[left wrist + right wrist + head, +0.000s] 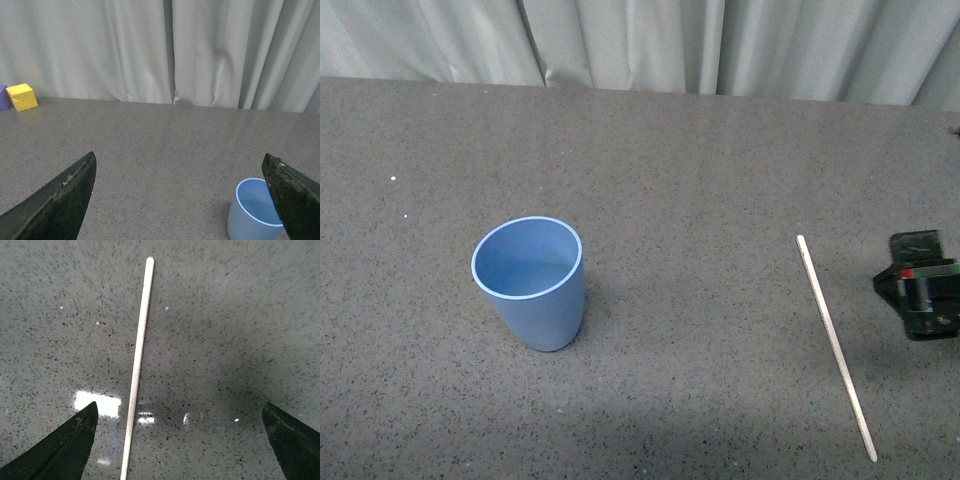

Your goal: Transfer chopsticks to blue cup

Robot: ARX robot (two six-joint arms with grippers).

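Chopsticks [835,345], one long off-white stick, lie flat by the right edge of the grey speckled desk [700,180], well apart from the upright light-blue plastic tumbler [532,285] nearer the left edge, with the right gripper [179,407] beside the stick and the left gripper [179,156] both spread wide.

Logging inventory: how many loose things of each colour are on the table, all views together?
Blue: 1, the blue cup
Off-white: 1, the chopsticks
Yellow: 1, a yellow block
Purple: 1, a purple block, partly cropped
Total: 4

Clearance at chopstick
Chopstick [837,348] is lying flat; cup [529,283] is standing well apart, bare table [700,200] lying between.
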